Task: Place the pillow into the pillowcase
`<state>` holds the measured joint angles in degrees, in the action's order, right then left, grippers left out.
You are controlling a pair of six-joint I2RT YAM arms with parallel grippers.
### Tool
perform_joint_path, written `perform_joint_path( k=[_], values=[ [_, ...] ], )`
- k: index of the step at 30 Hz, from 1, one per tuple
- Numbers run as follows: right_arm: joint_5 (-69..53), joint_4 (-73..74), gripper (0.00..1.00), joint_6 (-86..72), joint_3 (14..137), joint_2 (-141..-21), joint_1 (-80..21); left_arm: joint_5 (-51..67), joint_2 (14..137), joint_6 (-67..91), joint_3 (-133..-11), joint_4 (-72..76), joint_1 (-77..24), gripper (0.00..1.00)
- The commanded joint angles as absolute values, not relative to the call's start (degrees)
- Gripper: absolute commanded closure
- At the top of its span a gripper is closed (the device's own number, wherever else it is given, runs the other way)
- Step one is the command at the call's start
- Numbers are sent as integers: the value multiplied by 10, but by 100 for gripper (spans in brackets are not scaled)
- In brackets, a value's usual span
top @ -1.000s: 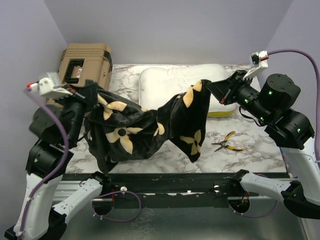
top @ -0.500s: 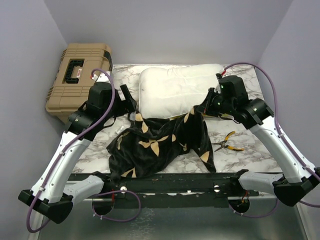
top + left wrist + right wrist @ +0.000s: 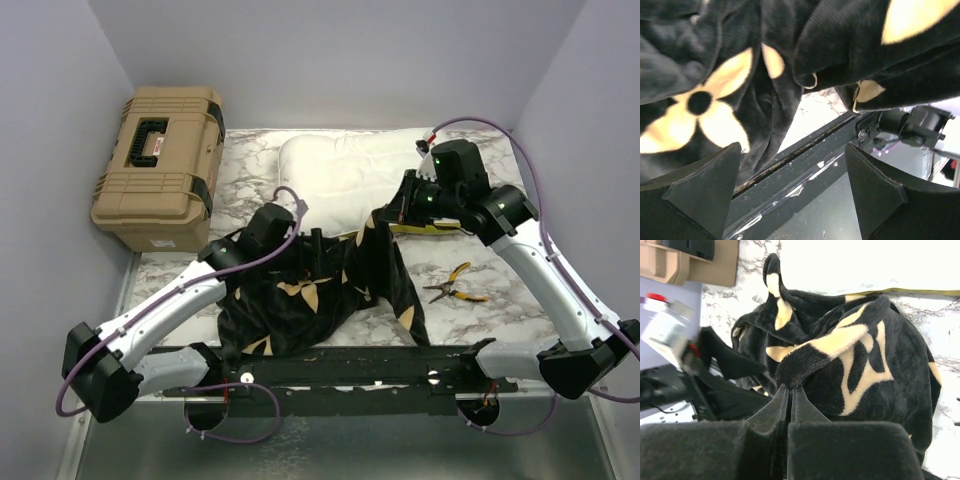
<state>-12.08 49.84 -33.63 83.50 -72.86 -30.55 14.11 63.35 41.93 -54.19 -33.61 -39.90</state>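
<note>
Clenching a fold of the pillowcase (image 3: pixel 865 365), the right pincer (image 3: pixel 790 390) hovers at the near edge of the pillow (image 3: pixel 865 265), pliers (image 3: pixel 455 283) on the tabletop (image 3: pixel 510 300) in front of it, while the left pincer (image 3: pixel 792 150) gapes released, bunched cloth crowding ahead, toolbox (image 3: pixel 155 165) well aside.

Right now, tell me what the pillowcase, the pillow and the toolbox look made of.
The pillowcase: plush pile fabric, probably fleece or velour; fuzzy nap, soft folds. The pillow: matte white cloth over soft filling; dimpled, puffy surface. The toolbox: likely rigid moulded plastic; matte tan, ribbed lid.
</note>
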Motion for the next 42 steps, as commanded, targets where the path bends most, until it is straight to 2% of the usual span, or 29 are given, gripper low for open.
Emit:
perform_joint_path(
  k=[1,8,10,11,14,15,16,26,30,35,42],
  values=[
    [-95,513,100,-348,870,-729,-296,138,704,411,-552,-269,-469,15],
    [-46,536,100,-350,902,-723,-281,29,861,379,-583,-265,-571,13],
    [-38,538,100,-350,904,-718,-279,-8,896,381,-579,-266,-586,21],
    [-35,541,100,-350,905,-716,-278,-22,907,386,-574,-266,-590,34],
    [-25,547,100,-345,907,-708,-275,-62,909,404,-554,-269,-591,84],
    [-21,550,100,-342,907,-708,-274,-79,896,410,-549,-273,-591,97],
    [-18,552,100,-338,906,-706,-274,-97,879,417,-546,-282,-591,100],
    [-45,555,100,-341,880,-700,-272,-302,587,442,-577,-365,-588,100],
    [-94,528,100,-378,852,-695,-272,-303,527,483,-591,-380,-585,100],
    [-147,475,100,-416,799,-680,-272,-267,516,534,-596,-422,-585,100],
    [-180,345,100,-406,675,-615,-272,-298,449,547,-508,-424,-584,100]
  ],
)
